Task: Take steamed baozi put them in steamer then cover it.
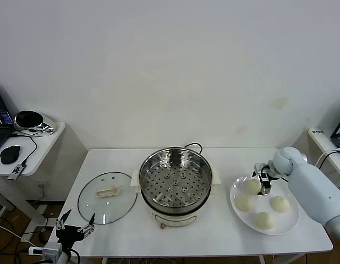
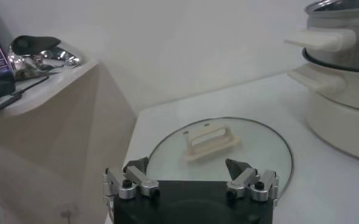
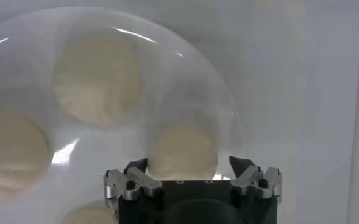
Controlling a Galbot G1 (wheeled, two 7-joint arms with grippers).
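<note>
Head view: white table [image 1: 214, 234] against a pale wall; steamer [image 1: 176, 187] centre, cover [image 1: 107, 197] flat at its left, plate [image 1: 285, 223] with four baozi [image 1: 246, 203] right. Left wrist view: left gripper [image 2: 189, 175], jaws spread, near the cover [image 2: 222, 152]. Right wrist view: right gripper [image 3: 192, 170], jaws spread, above one baozi [image 3: 184, 152].

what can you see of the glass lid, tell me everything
The lid is a round clear glass disc with a thin metal rim and a cream-white bar handle at its centre. It lies flat, handle up, on the white table, left of the steamer and close beside its base. Nothing rests on it. The left gripper hangs open just off its near edge, not touching.
</note>
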